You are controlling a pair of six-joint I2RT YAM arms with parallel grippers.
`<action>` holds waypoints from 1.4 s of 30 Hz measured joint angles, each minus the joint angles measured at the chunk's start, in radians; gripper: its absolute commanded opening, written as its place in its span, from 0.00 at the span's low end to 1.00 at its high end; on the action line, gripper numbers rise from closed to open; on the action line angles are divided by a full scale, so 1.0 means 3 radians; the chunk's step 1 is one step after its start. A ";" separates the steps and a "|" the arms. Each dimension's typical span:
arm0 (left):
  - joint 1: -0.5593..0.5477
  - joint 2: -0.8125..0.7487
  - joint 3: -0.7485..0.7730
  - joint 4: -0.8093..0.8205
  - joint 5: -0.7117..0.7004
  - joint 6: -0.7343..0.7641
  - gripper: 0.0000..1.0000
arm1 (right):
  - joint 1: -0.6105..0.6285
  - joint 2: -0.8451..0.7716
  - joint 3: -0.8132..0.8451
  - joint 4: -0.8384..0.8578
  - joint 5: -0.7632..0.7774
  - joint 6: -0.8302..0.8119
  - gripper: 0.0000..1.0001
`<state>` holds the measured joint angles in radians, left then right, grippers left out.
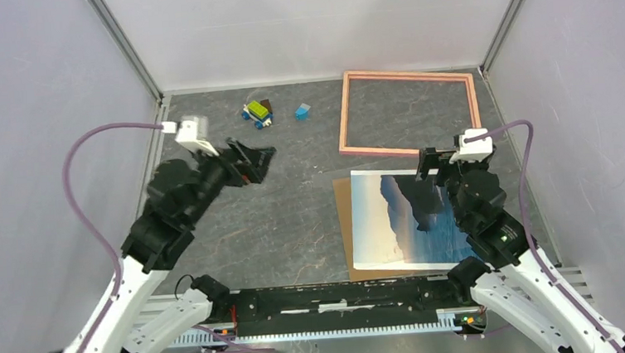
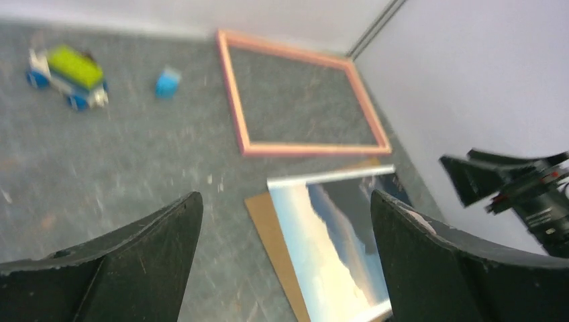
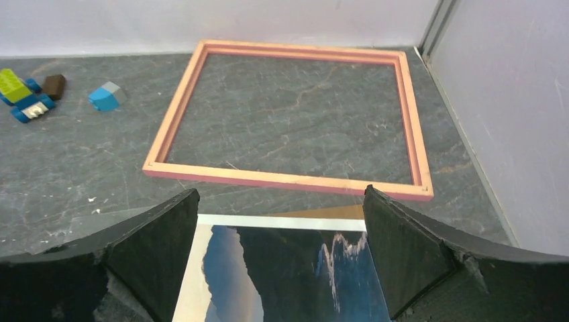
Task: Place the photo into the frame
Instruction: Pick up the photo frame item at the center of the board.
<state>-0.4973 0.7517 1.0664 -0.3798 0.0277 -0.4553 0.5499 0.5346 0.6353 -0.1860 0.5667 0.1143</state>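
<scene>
While the right tool [image 3: 280, 196] is hanging wide open high above the far edge of the large paper print of dark cliffs over blue sea [image 3: 288, 268], nothing is being held. The print is lying flat on a plain brown board [image 1: 344, 224], on the right side of the grey stone-patterned tabletop [image 1: 296, 227]. It is near the thin-railed pink rectangular frame [image 3: 288, 180] but apart from it. The frame is lying flat in the far right corner with bare tabletop showing through it.

The left tool [image 2: 285, 196] is hovering open over on the left, gripping nothing.

I am worrying about the pick-up. The paper is sitting flush on the board, so I judge the fingers could skid across it, crease it, or pinch the board along with it. A push could also shove the print into the light frame and knock it askew. And since the opening is looking barely bigger than the print, a slightly crooked lay-down could leave a corner riding on a rail.

The small green-and-blue toy car [image 1: 257, 112] and little blue block [image 1: 302, 111] are sitting well clear.
</scene>
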 measured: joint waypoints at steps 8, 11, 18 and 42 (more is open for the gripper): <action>-0.1071 0.0903 -0.0749 -0.0198 -0.1263 -0.0870 1.00 | 0.0000 0.0392 -0.0024 -0.0113 -0.0131 0.0132 0.98; -0.1069 0.1077 -0.1389 0.0225 -0.1013 -0.1228 1.00 | 0.0000 0.0484 -0.0145 -0.0112 -0.0392 0.0237 0.98; -0.1058 0.1007 -0.2225 0.1209 -0.0601 -0.1985 1.00 | -0.0062 0.0863 -0.0586 0.0072 -0.1147 0.0483 0.98; -0.1330 0.1696 -0.2832 0.2944 0.0445 -0.2744 1.00 | -0.1712 0.1298 -0.1280 0.0678 -0.2932 0.0690 0.98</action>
<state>-0.8963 1.2606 0.2169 0.5034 0.1612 -1.2785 0.0364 0.9241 0.2512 0.0174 -0.3130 0.3214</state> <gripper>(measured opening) 0.997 0.979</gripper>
